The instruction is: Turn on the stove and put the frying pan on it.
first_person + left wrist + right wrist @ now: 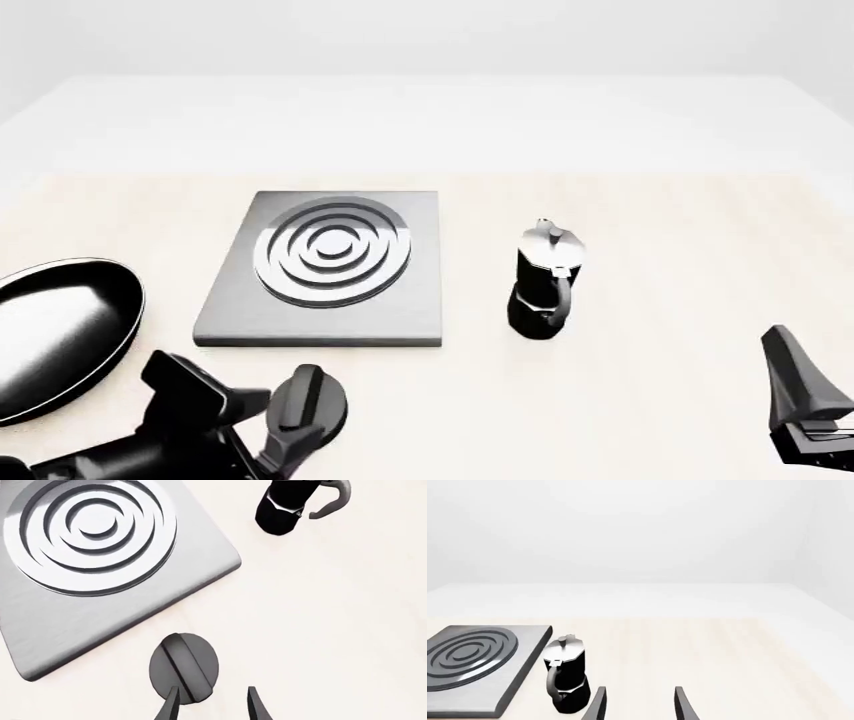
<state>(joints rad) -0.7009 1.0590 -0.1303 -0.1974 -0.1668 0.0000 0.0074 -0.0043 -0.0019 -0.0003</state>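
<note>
Step in hand: we judge it to be turning the knob (183, 667), the black oval dial lying on the table just near of the stove (327, 268).
Left gripper (212, 705): its fingers are spread apart with nothing between them; one fingertip overlaps the knob's near edge in the left wrist view, the other sits off to one side over bare table.
Contact: we cannot tell from these views whether that fingertip touches the knob or hangs just above it.
How to do it well: we would centre the jaws across the raised ridge on the knob, come down square, close on the ridge, then rotate about the knob's own middle so it does not skid.
Stove: flat grey slab at centre-left, burner rings bare, nothing resting on it.
Frying pan (54, 335): at the near left edge of the table, left of the stove and apart from it, untouched.
Moka pot (545, 280): upright, right of the stove, clear of the work.
Right gripper (639, 705): fingers apart, empty, at the near right, well away from the stove.
</note>
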